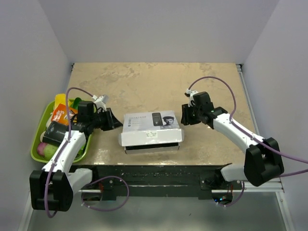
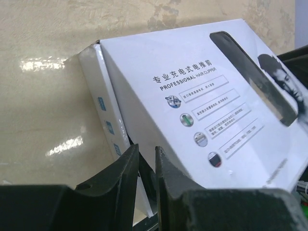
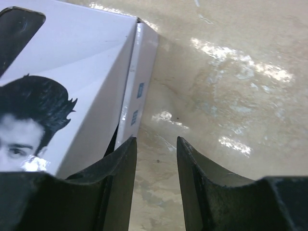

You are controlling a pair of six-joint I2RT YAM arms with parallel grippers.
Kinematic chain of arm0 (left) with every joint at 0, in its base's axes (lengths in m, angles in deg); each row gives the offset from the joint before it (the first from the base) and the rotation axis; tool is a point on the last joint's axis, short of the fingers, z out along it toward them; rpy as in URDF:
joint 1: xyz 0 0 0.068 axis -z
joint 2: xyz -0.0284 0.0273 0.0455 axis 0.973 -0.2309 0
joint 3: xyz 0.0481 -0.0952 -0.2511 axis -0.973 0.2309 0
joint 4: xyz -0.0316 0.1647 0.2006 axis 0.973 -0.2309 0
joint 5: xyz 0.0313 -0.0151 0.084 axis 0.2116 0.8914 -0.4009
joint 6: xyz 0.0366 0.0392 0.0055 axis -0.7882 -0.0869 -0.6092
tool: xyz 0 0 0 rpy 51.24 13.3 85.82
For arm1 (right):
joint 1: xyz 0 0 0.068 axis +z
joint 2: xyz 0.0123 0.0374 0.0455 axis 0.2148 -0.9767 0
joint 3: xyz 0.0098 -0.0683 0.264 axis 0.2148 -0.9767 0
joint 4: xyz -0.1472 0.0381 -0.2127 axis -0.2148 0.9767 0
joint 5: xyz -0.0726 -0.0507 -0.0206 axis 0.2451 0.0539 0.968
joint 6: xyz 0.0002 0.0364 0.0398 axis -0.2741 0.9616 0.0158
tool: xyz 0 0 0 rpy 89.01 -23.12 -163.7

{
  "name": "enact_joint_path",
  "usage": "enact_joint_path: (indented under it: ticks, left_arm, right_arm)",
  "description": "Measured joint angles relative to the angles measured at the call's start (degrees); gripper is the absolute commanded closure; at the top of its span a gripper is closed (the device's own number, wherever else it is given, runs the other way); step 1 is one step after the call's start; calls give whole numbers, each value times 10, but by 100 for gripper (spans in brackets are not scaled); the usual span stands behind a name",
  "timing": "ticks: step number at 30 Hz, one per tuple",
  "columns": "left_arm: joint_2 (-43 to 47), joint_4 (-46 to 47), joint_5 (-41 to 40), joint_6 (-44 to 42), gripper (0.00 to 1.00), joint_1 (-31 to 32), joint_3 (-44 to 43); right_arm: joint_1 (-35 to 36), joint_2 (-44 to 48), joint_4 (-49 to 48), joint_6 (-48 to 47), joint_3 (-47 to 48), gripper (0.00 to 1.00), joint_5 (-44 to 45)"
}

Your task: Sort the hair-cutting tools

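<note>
A white box (image 1: 151, 127) lies near the middle of the beige marbled surface (image 1: 144, 86), its lid printed with "PROFESSIONAL HAIR CLIPPER", a man's face and a dark clipper picture. Well apart to the left, a green tray (image 1: 37, 139) holds an orange packet (image 1: 60, 114) and a green fruit (image 1: 50, 151).

white box (image 2: 202, 110) looks like glossy printed cardboard, tabletop (image 3: 231, 96) is smooth shiny marbled beige stuff, and the left gripper (image 2: 147, 153) is matt black, slightly grainy plastic
</note>
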Motion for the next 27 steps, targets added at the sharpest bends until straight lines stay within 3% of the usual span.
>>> enact_joint_path:
  ticks: [8,15,27]
  left_arm:
    - [42,-108,-118,18,72,2,-33]
    - [36,-126,-128,21,75,6,-131]
    - [-2,-91,-103,78,74,90,-33]
  right_arm:
    - [1,94,43,11,18,56,112]
    - [9,106,51,18,82,56,75]
    - [84,106,34,55,-48,56,25]
